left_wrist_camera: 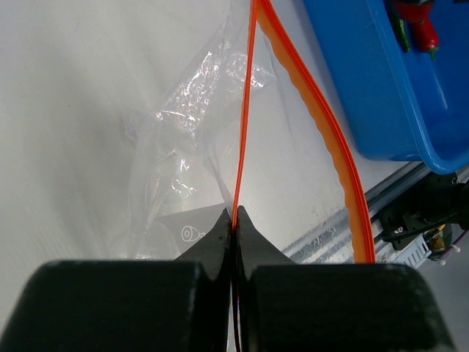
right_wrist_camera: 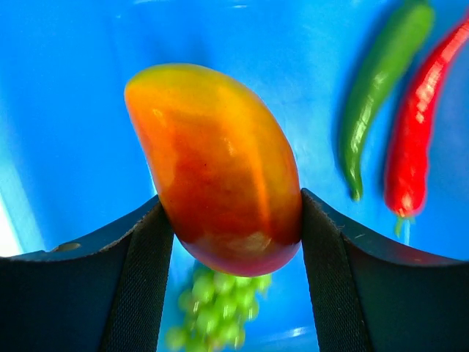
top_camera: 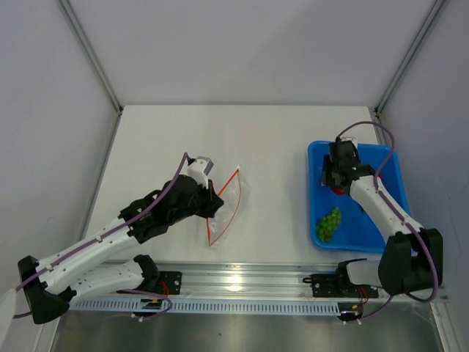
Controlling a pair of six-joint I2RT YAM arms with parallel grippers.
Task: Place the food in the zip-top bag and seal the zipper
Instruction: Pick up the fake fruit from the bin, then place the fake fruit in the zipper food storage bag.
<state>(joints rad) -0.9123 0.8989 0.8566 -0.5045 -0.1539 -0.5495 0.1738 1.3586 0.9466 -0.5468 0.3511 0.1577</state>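
White matte desk (top_camera: 183, 139), evenly lit. Pale grey panels (top_camera: 242, 44) closed off left, far and right sides, metal posts (top_camera: 90, 55) at both far corners. Aluminium rail (top_camera: 242, 277) ran along near edge.

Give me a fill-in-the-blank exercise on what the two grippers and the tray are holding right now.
1. The left gripper is shut on the bag's ___.
2. The right gripper grips an orange fruit over the ___ tray.
3. A bunch of green ___ lies in the tray.
4. Beside the green pepper lies a ___ pepper.
Missing words: zipper; blue; grapes; red.
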